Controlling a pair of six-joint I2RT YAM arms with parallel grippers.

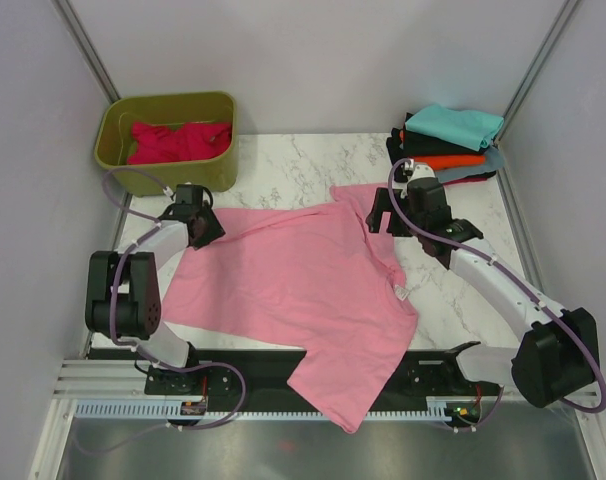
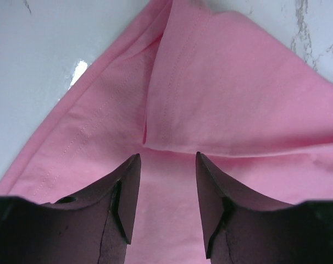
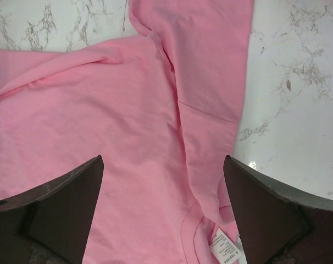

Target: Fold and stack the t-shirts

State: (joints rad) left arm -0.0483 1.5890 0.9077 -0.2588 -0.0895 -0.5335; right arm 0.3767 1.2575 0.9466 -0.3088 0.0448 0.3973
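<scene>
Your left gripper (image 2: 167,157) is part open, your right gripper (image 3: 164,159) spread wide. Both sit above the pink shirt (image 1: 303,290), pinching nothing. That one soft, creased shirt lies flat on the marble table (image 1: 313,160). One crimson shirt (image 1: 178,140) is bunched in the plastic tub (image 1: 173,176). Several folded shirts (image 1: 453,125) are stacked at the far right corner.

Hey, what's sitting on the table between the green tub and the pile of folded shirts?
Nothing. In the top view, the stretch between the green tub and the folded pile is bare marble table; the pink shirt lies nearer the arms.
</scene>
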